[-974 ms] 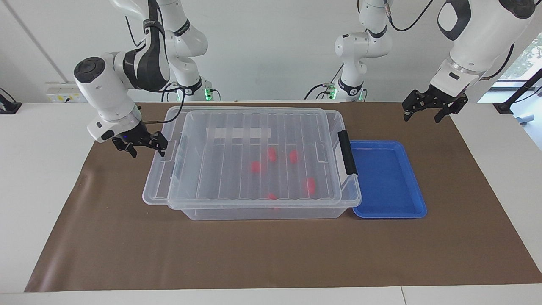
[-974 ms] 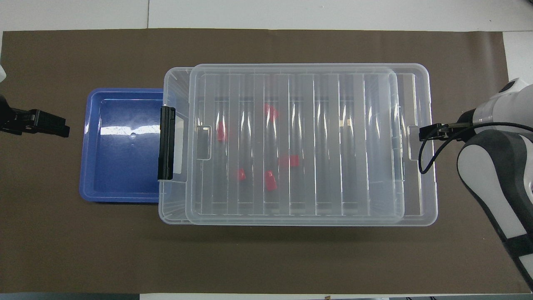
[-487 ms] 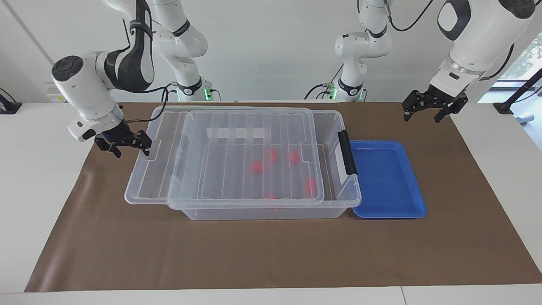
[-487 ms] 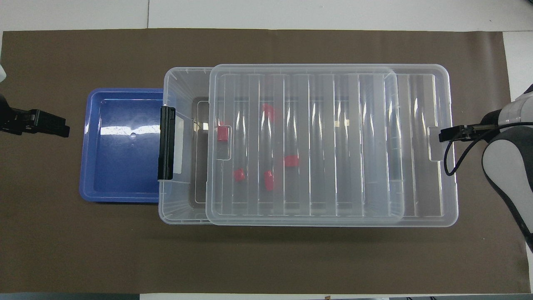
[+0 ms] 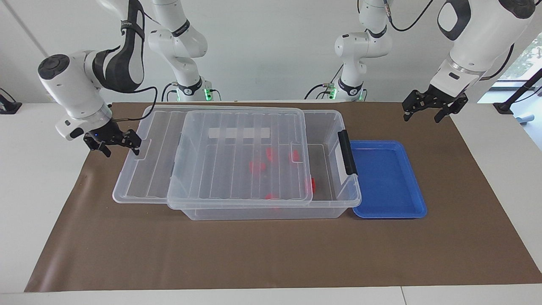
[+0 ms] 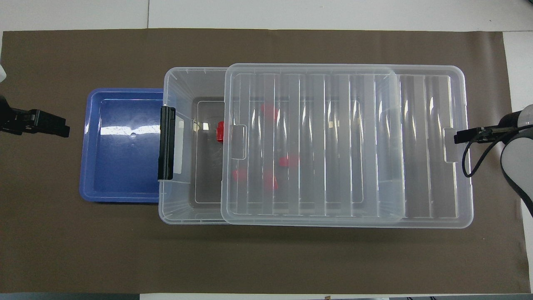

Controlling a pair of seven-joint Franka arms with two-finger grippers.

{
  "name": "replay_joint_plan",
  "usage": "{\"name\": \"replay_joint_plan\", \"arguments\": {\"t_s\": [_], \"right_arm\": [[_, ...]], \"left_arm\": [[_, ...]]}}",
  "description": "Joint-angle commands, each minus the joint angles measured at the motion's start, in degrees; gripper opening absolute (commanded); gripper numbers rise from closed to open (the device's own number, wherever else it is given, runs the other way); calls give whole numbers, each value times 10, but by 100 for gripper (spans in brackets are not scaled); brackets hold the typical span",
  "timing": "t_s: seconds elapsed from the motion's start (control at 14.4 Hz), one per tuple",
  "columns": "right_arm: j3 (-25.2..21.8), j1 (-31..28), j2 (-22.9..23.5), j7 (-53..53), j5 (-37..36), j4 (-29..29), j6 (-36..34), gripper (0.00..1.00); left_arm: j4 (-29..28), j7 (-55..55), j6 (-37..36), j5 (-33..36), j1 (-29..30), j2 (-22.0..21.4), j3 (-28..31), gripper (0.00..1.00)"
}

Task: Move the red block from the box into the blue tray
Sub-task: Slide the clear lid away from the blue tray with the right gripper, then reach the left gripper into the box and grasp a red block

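Red blocks (image 6: pixel 270 111) blur under ribbed lid (image 6: pixel 345 141); 1 block (image 6: pixel 220 131) half hidden by lid edge.

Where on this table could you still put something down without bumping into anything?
The brown mat is bare nearer the camera, farther from the robots than the box. The blue tray holds nothing. It is crowded where the lid overhangs, at the right gripper.

White table (image 5: pixel 38 203) under a brown mat (image 5: pixel 271 254) covering most of it. Plain white wall (image 5: pixel 271 46) at 12 o'clock. Window (image 5: pixel 527 59) at 2 o'clock, greenery outside, daylight coming in. Socket strip (image 5: pixel 53 97) at 10 o'clock against the wall. Even, soft light throughout.
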Motion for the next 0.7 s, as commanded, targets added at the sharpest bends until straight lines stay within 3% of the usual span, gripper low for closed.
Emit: {"name": "replay_joint_plan", "arguments": {"t_s": [0.0,0.35,0.63], "right_arm": [[3,-20,0,-37,-10,-4,11,100],[3,-46,4,-67,-12,8,9,100],[3,-56,6,-84,-14,9,10,100]], "left_arm": [[-1,2,-7,-6,-6,-8,6,100],[-1,-3,-4,-6,-14,-7,1,100],[-16,-65,47,-2,-77,-8,-6,100]]}}
